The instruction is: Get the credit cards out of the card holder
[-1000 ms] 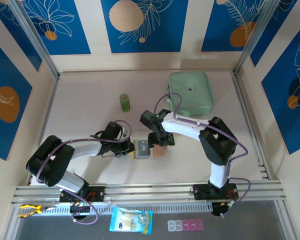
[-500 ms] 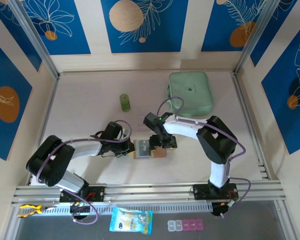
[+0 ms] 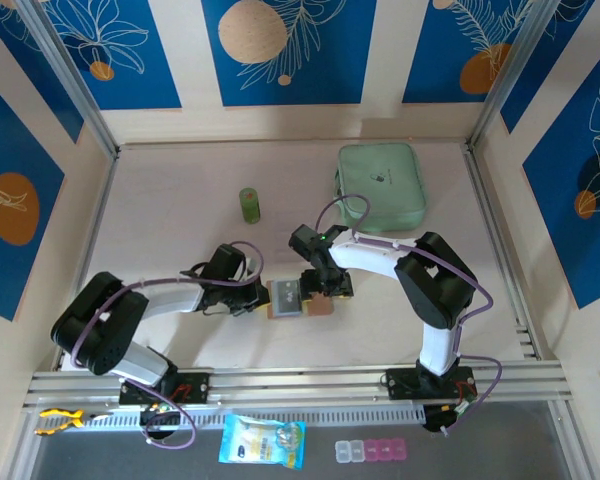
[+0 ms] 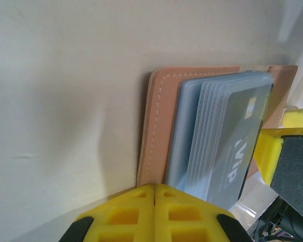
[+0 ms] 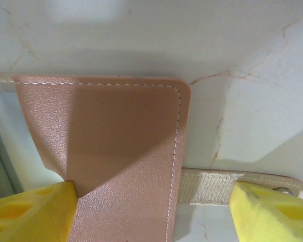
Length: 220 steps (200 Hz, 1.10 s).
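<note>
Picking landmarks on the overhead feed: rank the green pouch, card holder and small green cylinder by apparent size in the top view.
1. green pouch, by far largest.
2. card holder, lying open.
3. small green cylinder, narrower than the holder.

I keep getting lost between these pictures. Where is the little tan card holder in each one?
Top external: the card holder lies open at the centre, between the two arms' tips.
Left wrist: the card holder sits middle-right, with a grey credit card printed VIP on its pockets.
Right wrist: its tan flap spans left and centre.
Shared landmark: the right gripper, whose yellow fingers straddle the flap; one is at the left wrist view's right edge.
</note>
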Available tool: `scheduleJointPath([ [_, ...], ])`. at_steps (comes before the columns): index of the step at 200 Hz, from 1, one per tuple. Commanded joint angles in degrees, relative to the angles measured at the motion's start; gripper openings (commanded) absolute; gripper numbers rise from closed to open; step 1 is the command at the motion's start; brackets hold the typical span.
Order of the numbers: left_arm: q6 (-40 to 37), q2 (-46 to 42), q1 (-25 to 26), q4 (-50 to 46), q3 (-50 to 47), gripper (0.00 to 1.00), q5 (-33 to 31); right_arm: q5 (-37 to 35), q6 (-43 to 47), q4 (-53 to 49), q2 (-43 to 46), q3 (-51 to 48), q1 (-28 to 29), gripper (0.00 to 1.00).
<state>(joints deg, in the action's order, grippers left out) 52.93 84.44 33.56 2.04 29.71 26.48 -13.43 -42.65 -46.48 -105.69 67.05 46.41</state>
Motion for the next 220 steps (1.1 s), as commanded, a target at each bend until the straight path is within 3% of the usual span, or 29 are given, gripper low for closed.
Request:
scheduleJointPath([
  [1,0.8,-2.5,0.9,-5.1,-0.8,0.0,-1.2,3.8,1.2,2.8,-3.1,-2.5,1.3,0.77],
  [57,0.7,-7.7,1.0,-10.1,-0.2,0.0,-2.9,5.0,1.6,3.0,-2.8,-1.8,3.0,0.74],
  [151,-0.1,0.0,1.6,-5.8,1.7,0.0,-2.1,4.6,1.3,2.0,-3.0,-2.1,2.6,0.72],
  [220,-2.3,-0.2,1.7,-11.3,3.2,0.0,-4.3,3.7,0.7,0.2,-3.0,-1.3,2.8,0.72],
])
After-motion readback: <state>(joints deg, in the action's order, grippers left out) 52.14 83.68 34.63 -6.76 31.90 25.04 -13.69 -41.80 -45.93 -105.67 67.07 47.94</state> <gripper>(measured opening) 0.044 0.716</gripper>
